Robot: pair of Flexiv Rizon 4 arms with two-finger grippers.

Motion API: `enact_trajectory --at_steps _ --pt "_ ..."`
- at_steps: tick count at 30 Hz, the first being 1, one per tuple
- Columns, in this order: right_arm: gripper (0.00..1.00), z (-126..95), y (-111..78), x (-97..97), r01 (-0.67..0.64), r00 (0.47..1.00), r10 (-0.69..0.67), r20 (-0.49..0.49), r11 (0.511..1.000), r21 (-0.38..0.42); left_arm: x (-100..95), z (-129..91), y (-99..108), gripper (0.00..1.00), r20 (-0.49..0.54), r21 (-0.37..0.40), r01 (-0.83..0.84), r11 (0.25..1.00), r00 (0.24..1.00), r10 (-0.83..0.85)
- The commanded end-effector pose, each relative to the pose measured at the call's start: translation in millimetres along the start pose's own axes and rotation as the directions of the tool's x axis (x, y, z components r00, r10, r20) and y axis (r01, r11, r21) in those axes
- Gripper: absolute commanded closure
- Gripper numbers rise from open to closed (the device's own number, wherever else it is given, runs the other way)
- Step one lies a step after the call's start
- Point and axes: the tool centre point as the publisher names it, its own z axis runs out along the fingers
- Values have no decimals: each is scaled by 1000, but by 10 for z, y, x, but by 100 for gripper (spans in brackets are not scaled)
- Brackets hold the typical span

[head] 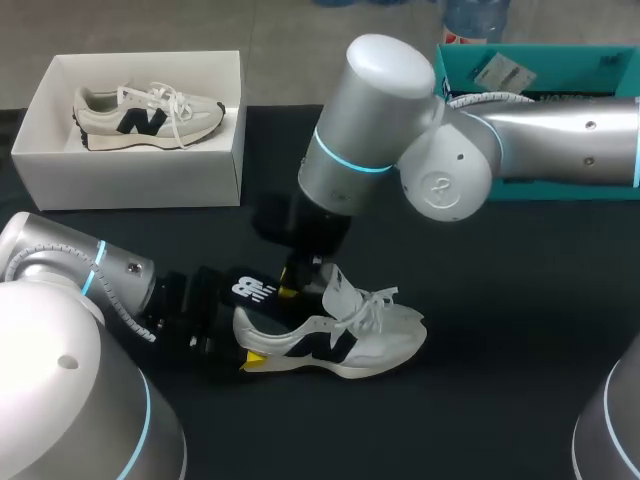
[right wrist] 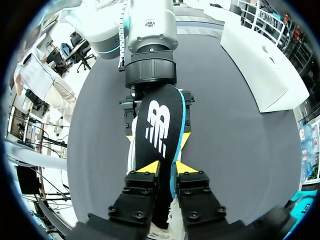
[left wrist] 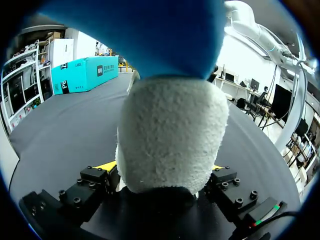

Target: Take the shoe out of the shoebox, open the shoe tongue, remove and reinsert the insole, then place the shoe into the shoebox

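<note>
Black insole is pinched tight in my right gripper, just above the heel of the white shoe, which rests on the table with my left gripper clamped on that heel.

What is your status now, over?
Left gripper shut on sneaker heel. Right gripper shut on black insole, partly out of sneaker. White shoebox holds another sneaker.

Cream shoe, black insole, white shoebox
</note>
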Motion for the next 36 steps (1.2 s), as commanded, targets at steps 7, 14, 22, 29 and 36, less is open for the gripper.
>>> enact_trajectory --at_steps 7,14,22,29,36 --pt "63 42 -37 -54 36 995 -40 -93 999 -37 -10 52 50 100 0 -6 1 1000 1000 -1" --pt "62 135 -8 -42 45 986 -52 -158 998 -46 -10 52 50 100 0 -6 1 1000 1000 -1" --pt "71 193 25 33 46 983 -54 -175 998 -47 -10 52 50 100 0 -6 1 1000 1000 -1" --pt "95 154 27 74 37 986 -44 -163 998 -41 -10 52 50 100 0 -6 1 1000 1000 -1" --pt "100 105 119 16 59 986 -65 -151 997 -44 -10 52 50 100 0 -6 1 1000 1000 -1"
